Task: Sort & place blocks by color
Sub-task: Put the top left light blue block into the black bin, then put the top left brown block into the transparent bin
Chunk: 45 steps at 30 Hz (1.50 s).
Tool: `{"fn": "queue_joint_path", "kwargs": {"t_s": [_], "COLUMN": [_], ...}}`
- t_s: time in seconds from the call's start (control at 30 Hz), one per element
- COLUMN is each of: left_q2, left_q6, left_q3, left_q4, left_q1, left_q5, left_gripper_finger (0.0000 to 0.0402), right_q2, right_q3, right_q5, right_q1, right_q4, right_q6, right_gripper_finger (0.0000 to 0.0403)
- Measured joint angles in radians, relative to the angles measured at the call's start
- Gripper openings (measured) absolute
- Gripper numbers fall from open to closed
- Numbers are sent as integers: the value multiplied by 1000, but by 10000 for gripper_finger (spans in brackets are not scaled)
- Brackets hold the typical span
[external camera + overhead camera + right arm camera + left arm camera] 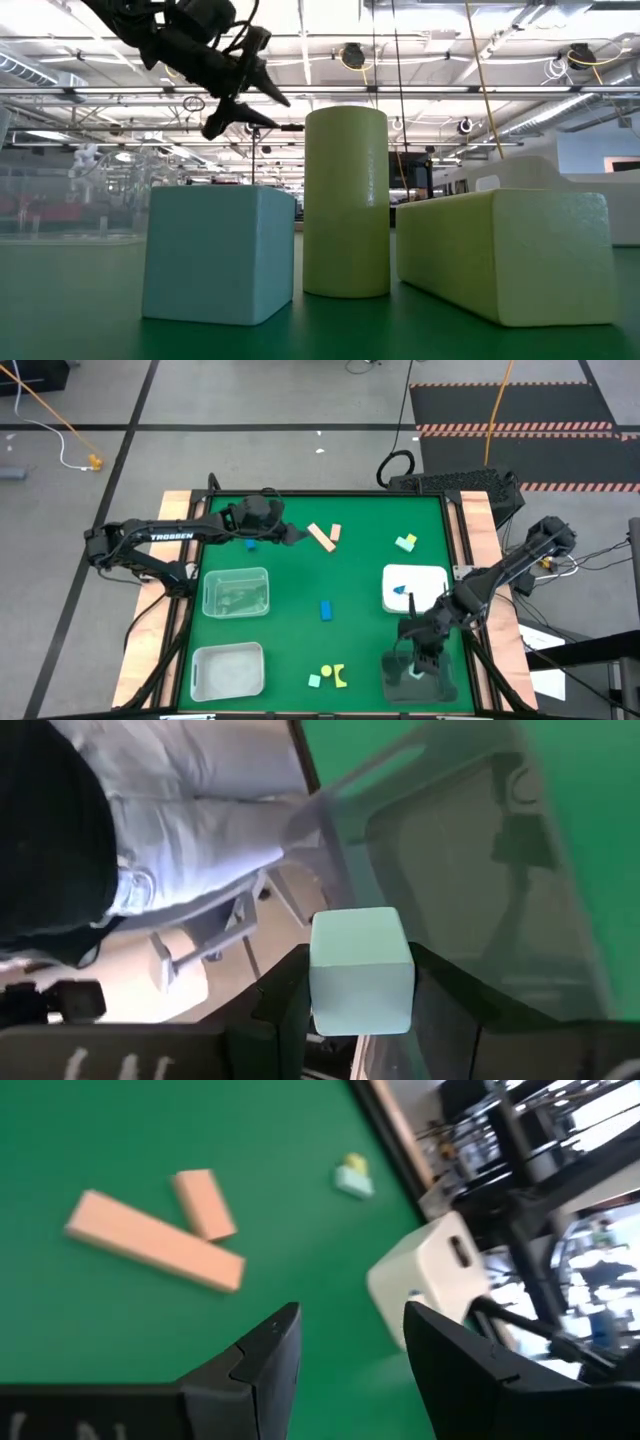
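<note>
Right wrist view: right end effector point(362, 995) pinches a light, rigid teal block point(360, 970) by flat sides; left end effector point(350, 1355) hangs released

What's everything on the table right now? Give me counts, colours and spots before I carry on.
Tan blocks: two, one long, one short, touching, far middle of the mat.
Blue blocks: three seen; one mid-mat, one far left near the left gripper, one in the white tray.
Yellow-green and teal pair: two, touching, far right.
Near-edge group: three, one teal, two yellow-green, near middle.
Teal cube: one, between the right gripper's fingers.
Clear and grey trays: one each, left side, one behind the other.
White tray: one, right side.
Dark tray: one, near right corner.
Left gripper: open, empty, raised over the far left.
Right gripper: shut on the teal cube, over the dark tray.
</note>
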<state>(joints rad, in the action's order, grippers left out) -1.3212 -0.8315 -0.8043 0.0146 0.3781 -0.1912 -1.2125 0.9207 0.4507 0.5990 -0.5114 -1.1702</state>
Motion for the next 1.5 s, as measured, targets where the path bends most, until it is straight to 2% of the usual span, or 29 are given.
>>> {"fn": "queue_joint_path", "kwargs": {"t_s": [0.33, 0.7, 0.87, 1.1, 1.37, 1.5], "left_q2": [0, -1, 4, 70, 163, 169], "left_q6": [52, 124, 129, 214, 289, 344], "left_q3": [0, 0, 0, -2, -3, -63], "left_q4": [-70, -120, -133, -163, -251, -360], "left_q1": [42, 74, 77, 77, 77, 77], "left_q5": [0, 9, 9, 14, 177, 239], "left_gripper_finger": [179, 179, 179, 179, 179, 179], "right_q2": [-115, -133, -133, -133, -132, -124], "right_q3": [0, 0, 0, 0, 0, 0], "right_q5": [0, -29, 78, 101, 100, 100], "right_q1": [45, 45, 37, 31, -50, -91], "right_q4": [43, 43, 53, 59, 50, 22], "right_q6": [-34, -42, -41, 21, 171, 242], "right_gripper_finger": [133, 216, 242, 232, 229, 228]}}
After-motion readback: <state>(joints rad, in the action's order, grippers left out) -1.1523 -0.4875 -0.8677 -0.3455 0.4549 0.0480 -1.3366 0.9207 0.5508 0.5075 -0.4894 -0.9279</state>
